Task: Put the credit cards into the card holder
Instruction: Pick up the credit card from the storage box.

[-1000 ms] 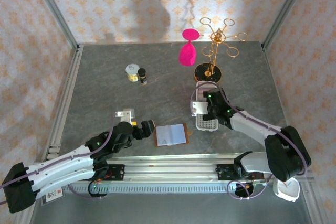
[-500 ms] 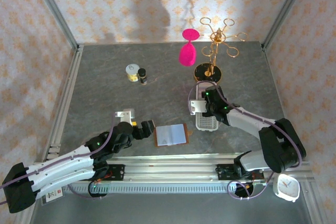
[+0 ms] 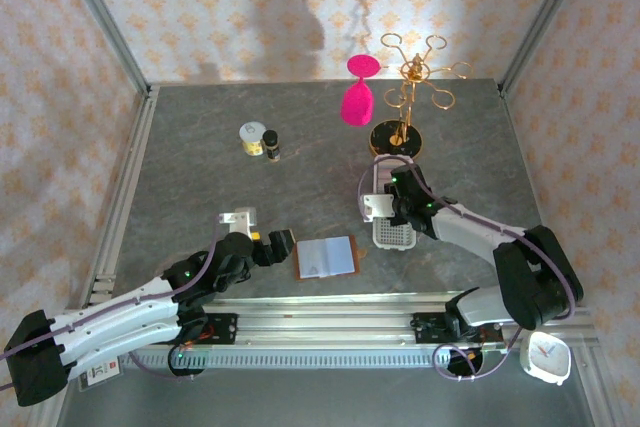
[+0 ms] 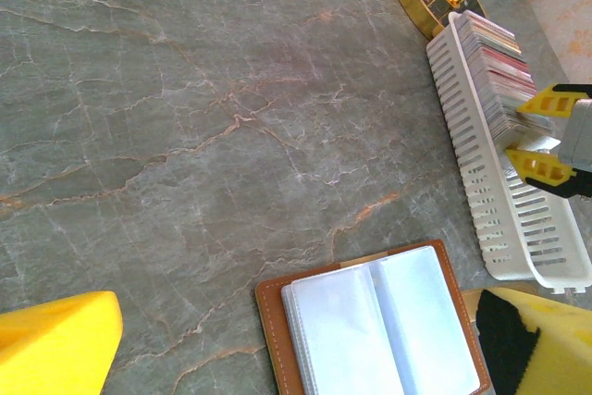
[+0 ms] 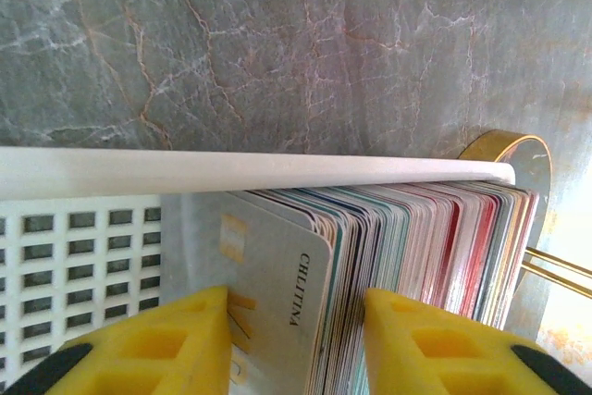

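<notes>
I see one brown card holder lying open on the table, just beside my left gripper, whose two fingers are spread wide. One white tray to its right holds one packed row of credit cards, too many to count. My right gripper straddles the front few cards. Whether it pinches them I cannot tell.

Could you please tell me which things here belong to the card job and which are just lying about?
For the job:
credit cards, standing in the white tray
card holder, lying open

Lying about:
gold stand
pink object
small jar
dark bottle
white clock
</notes>
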Robot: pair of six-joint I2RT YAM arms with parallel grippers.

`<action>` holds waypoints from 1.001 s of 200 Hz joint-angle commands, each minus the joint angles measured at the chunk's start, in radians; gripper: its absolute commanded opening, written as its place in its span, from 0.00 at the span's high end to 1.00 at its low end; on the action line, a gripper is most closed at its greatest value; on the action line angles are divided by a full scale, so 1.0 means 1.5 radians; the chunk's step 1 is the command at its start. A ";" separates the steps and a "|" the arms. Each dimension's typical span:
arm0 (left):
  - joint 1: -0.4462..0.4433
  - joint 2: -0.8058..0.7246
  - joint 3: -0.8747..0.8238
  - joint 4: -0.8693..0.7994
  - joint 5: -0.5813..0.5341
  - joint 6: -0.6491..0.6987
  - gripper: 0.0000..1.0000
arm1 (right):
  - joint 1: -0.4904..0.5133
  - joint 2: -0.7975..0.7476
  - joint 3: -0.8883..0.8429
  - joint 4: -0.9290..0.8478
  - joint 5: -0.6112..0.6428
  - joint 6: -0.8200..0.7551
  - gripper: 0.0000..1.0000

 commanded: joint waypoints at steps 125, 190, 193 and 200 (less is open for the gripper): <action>0.005 -0.005 -0.009 0.021 0.001 0.005 0.01 | -0.006 -0.023 0.027 -0.009 0.021 -0.003 0.72; 0.005 -0.004 -0.011 0.025 0.006 -0.001 0.01 | -0.006 -0.026 0.026 -0.005 0.026 0.002 0.76; 0.005 -0.003 -0.012 0.025 0.006 -0.001 0.01 | -0.006 -0.027 0.027 -0.004 0.025 0.002 0.76; 0.005 -0.004 -0.011 0.025 0.008 -0.001 0.01 | -0.006 -0.028 0.028 -0.005 0.024 0.004 0.76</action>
